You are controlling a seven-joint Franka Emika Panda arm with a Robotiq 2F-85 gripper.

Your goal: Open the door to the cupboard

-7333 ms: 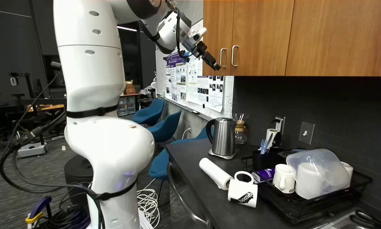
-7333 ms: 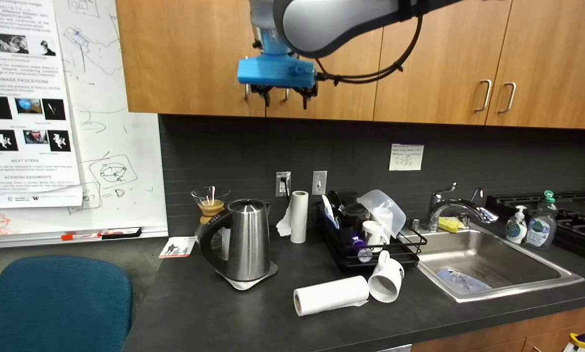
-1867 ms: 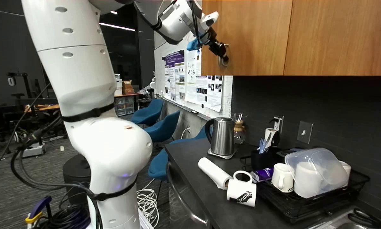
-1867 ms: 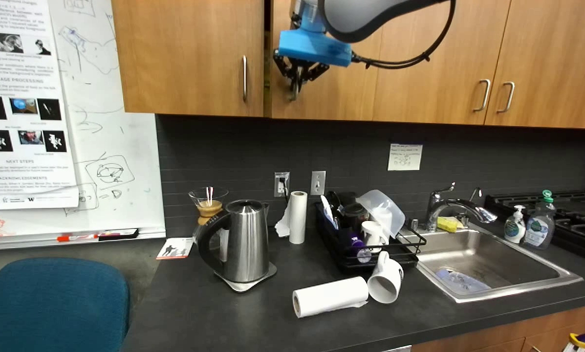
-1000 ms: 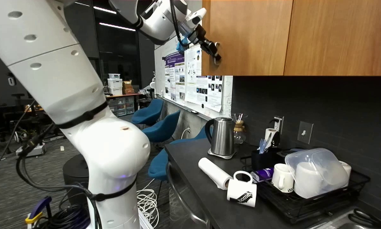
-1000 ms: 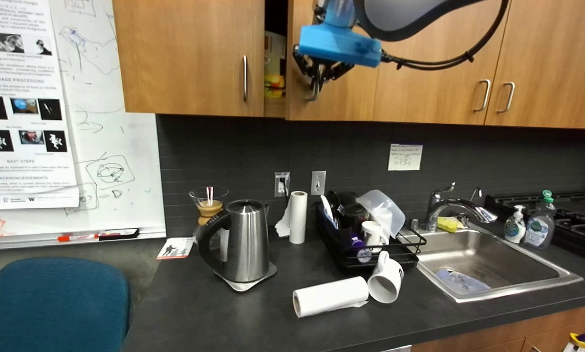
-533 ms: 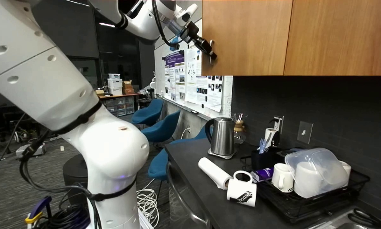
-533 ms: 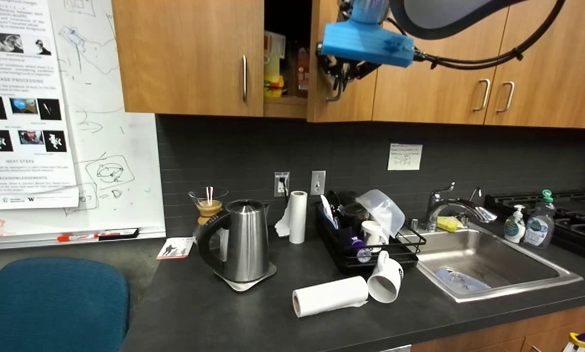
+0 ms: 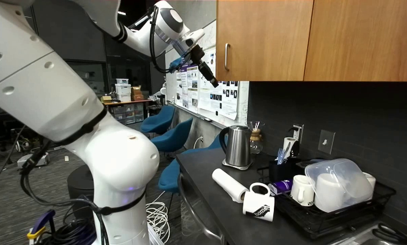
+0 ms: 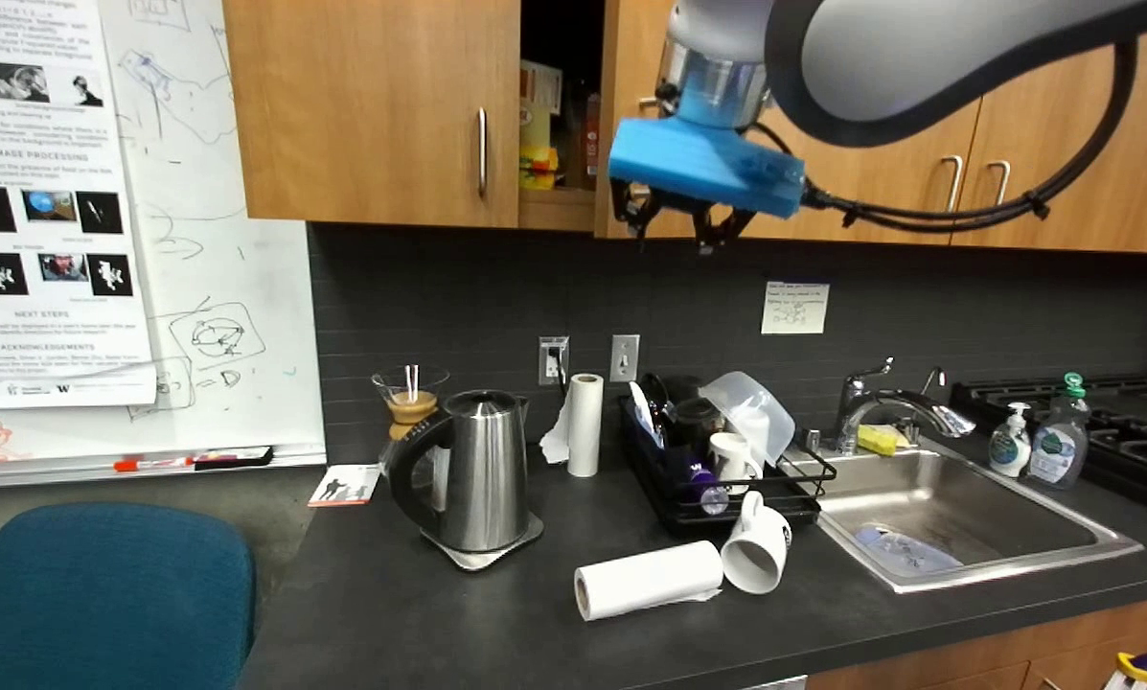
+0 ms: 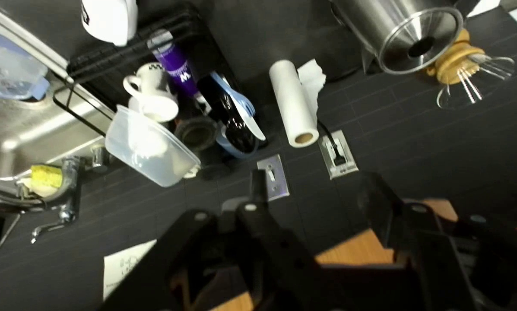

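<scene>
The white arm is showing rounded shells dotted with grey ovals, black straps are banding it, a black cable is looping at the right, and a blue block is topping the dark, jointed end effector

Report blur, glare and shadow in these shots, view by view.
Wrist view: the pincer is dark and blurred, and the steel sink carries bright glare; in an exterior view, the cupboard fades to black inside its opening, and the kettle shows pale reflected streaks; in an exterior view, the backsplash darkens to near black just below the cupboard.
</scene>
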